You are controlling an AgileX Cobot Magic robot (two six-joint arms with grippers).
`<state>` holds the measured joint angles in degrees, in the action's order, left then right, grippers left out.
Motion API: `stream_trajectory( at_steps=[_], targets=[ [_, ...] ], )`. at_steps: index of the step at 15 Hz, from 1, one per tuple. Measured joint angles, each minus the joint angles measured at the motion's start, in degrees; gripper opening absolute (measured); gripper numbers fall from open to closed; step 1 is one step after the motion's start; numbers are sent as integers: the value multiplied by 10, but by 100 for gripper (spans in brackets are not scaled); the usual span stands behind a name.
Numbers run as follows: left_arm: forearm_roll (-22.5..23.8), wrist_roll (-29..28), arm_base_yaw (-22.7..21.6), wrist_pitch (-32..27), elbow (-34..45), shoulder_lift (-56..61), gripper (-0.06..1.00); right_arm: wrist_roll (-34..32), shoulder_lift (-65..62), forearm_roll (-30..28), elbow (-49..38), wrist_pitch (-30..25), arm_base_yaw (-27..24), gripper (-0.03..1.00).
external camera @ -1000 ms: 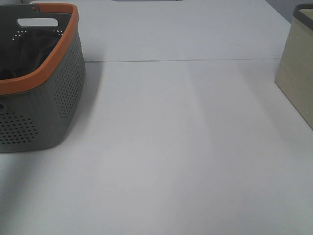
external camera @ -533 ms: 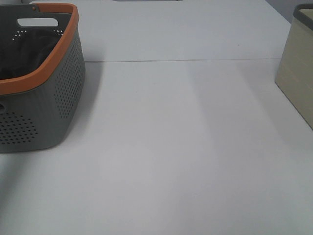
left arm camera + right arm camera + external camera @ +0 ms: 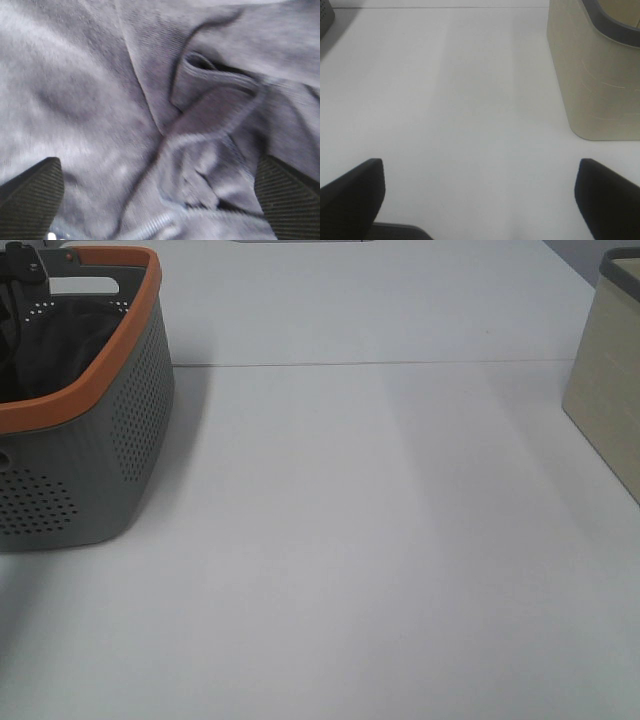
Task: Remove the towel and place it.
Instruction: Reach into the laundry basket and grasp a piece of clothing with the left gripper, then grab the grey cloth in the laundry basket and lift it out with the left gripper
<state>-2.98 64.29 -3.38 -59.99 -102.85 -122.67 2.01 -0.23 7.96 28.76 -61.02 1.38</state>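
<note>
The dark navy towel [image 3: 125, 100] lies crumpled inside the grey basket with an orange rim [image 3: 110, 370]; in the exterior view it shows as a dark mass in the basket [image 3: 60, 340]. My left gripper [image 3: 160, 200] is open just above the towel's folds, with one fingertip on each side. Part of the left arm [image 3: 14, 275] shows over the basket's far left. My right gripper [image 3: 480, 195] is open and empty over the bare white table [image 3: 460, 100]; it is outside the exterior view.
A beige bin with a grey rim [image 3: 610, 370] stands at the table's right edge and shows near the right gripper in the right wrist view [image 3: 595, 75]. A seam [image 3: 380, 364] runs across the white table.
The left arm has come into the exterior view over the basket's far left side. Nothing else has moved.
</note>
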Motion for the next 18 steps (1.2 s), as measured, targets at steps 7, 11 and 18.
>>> stream_trajectory(
  at_steps=[7, 11, 18],
  targets=[
    [-6, 38, 0, 15, 0, -39, 77, 0, 0, 0, 0, 0, 0, 93],
    [-7, 28, 0, 15, 0, -40, 57, 0, 0, 0, 0, 0, 0, 93],
    [-20, -9, 0, 25, 0, -40, 47, 0, 0, 0, 0, 0, 0, 93]
  ],
)
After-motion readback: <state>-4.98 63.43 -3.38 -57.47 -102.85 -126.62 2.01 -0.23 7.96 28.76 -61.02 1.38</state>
